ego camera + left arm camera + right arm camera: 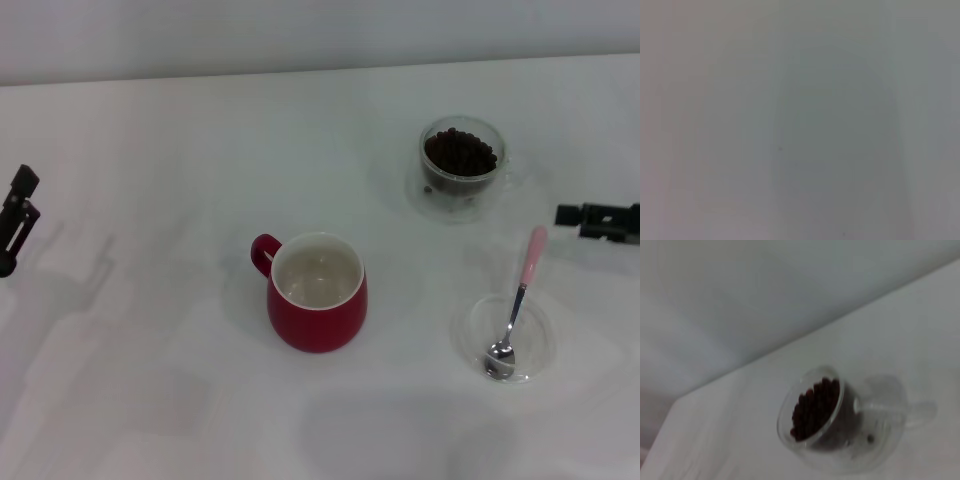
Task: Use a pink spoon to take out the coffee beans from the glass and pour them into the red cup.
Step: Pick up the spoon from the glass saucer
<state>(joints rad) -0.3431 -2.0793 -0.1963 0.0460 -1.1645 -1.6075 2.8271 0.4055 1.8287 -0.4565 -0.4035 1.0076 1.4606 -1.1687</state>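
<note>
Bare lab-style setup: plain white table (150, 400), blank white wall (300, 30).

White counter (150, 380) fills most of the head view, matte, with faint soft shadows. Pale wall (300, 30) runs across 12 o'clock. Flat clear round dish (538, 350) sits on the counter at about 4 o'clock, upright.

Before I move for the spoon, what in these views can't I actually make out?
- Left gripper: cut off by the head view's left edge; finger state unreadable.
- Right gripper: cut off by the right edge; same.
- Left wrist view: only a blank surface, no task object.
- Right wrist view: only the glass of coffee beans; pink spoon and red cup out of frame.
</note>
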